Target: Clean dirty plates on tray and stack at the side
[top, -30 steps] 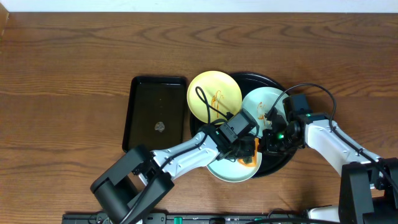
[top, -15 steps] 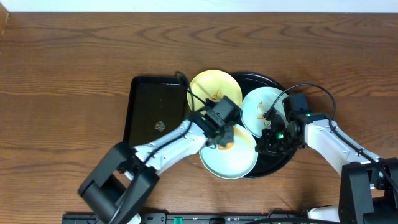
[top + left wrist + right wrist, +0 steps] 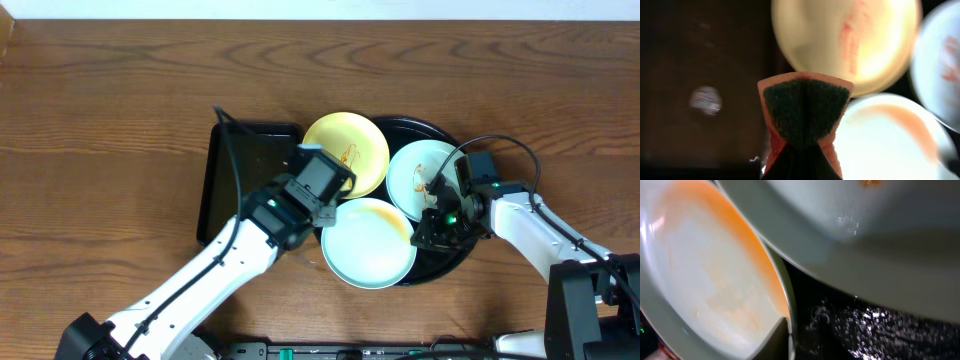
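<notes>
My left gripper (image 3: 322, 195) is shut on an orange sponge with a dark green scrub face (image 3: 805, 112), over the gap between the rectangular tray and the plates. The pale yellow plate (image 3: 345, 150) shows orange smears. It lies partly on the round black tray (image 3: 452, 255). One mint-blue plate (image 3: 425, 175) with smears sits at the back of that tray. The front mint-blue plate (image 3: 368, 243) carries a faint orange film (image 3: 705, 280). My right gripper (image 3: 425, 230) is slightly open at its right rim (image 3: 782, 340).
A smaller rectangular black tray (image 3: 250, 180) lies left of the plates, with a small pale blob (image 3: 257, 203) on it. Brown wooden table (image 3: 100, 120) surrounds everything. The left arm crosses the front left of the table.
My left gripper has moved left with the sponge, off the front mint-blue plate toward the rectangular tray. The front plate now shows whole. The right arm has stayed put.
</notes>
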Controlling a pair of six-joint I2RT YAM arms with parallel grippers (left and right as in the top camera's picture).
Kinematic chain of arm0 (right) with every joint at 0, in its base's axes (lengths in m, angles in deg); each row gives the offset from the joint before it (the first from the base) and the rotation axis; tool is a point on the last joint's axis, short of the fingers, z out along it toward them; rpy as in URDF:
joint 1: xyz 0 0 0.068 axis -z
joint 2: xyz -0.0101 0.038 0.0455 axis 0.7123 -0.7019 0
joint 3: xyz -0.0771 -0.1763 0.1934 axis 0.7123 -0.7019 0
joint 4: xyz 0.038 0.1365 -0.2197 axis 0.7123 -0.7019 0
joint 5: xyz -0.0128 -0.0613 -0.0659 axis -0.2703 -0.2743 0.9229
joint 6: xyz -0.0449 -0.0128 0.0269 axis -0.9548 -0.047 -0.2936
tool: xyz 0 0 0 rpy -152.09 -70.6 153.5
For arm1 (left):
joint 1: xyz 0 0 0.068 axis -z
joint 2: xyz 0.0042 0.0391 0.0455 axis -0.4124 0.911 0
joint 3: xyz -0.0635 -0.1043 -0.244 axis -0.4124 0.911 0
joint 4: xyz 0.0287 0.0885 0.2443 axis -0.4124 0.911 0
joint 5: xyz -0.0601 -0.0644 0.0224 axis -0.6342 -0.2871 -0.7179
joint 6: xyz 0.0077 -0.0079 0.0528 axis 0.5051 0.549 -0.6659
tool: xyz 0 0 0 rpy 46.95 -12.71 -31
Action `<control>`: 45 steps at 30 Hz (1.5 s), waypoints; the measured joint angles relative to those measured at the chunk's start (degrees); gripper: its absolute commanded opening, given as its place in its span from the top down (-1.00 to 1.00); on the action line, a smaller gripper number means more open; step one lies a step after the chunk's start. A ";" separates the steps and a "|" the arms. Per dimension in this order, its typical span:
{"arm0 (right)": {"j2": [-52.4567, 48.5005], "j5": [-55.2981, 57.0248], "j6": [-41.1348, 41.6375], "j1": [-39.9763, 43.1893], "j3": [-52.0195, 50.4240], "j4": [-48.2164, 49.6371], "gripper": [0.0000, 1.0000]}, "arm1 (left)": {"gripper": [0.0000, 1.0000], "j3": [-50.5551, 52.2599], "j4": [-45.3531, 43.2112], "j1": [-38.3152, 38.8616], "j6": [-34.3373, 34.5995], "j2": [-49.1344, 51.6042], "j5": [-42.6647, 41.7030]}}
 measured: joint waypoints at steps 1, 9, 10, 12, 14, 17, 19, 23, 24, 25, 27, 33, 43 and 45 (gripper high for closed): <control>0.00 0.13 0.13 0.00 0.00 -0.31 0.56 | 0.85 0.00 0.37 -1.01 -0.37 0.02 1.01; 0.00 0.02 0.26 0.00 -1.99 1.55 0.91 | 0.85 0.66 0.44 -11.41 -1.29 2.54 4.24; 0.00 -0.26 0.46 0.00 -2.27 1.73 0.92 | 0.85 0.70 0.42 -12.76 -1.31 3.19 4.37; 0.00 -1.14 0.33 0.00 -2.56 2.40 0.97 | 0.85 0.74 0.42 -14.75 -1.29 4.33 4.39; 0.00 -2.56 0.26 0.00 -2.71 3.89 0.97 | 0.85 0.74 0.42 -17.11 -1.29 5.66 4.42; 0.00 -5.90 0.31 0.00 -2.82 6.56 0.97 | 0.84 0.76 0.42 -20.06 -1.31 7.10 3.98; 0.00 -7.39 0.26 0.00 -2.82 7.72 0.98 | 0.85 0.81 0.42 -21.03 -1.29 7.21 3.32; 0.13 -8.87 -0.24 0.00 -2.82 8.00 0.97 | 0.85 0.83 0.42 -22.16 -1.29 7.21 2.47; 0.28 -8.85 -0.39 0.00 -2.82 7.98 0.97 | 0.85 0.83 0.42 -22.23 -1.29 7.21 2.45; 0.68 -8.52 -0.48 0.00 -2.82 7.96 0.97 | 0.85 0.85 0.42 -22.23 -1.29 7.21 2.40; 2.51 -6.34 -0.61 0.00 -2.75 7.93 0.97 | 0.85 0.85 0.42 -22.21 -1.29 7.21 2.29; 10.95 6.91 -0.44 0.00 -0.35 7.72 0.98 | 0.85 0.85 0.42 -22.21 -1.29 7.21 2.23; 20.90 27.39 -0.42 0.02 2.01 7.72 0.98 | 0.85 0.85 0.39 -22.21 -1.29 7.21 2.23; 20.98 28.92 -0.42 0.02 2.01 7.69 0.98 | 0.85 0.85 0.42 -22.21 -1.29 7.21 2.25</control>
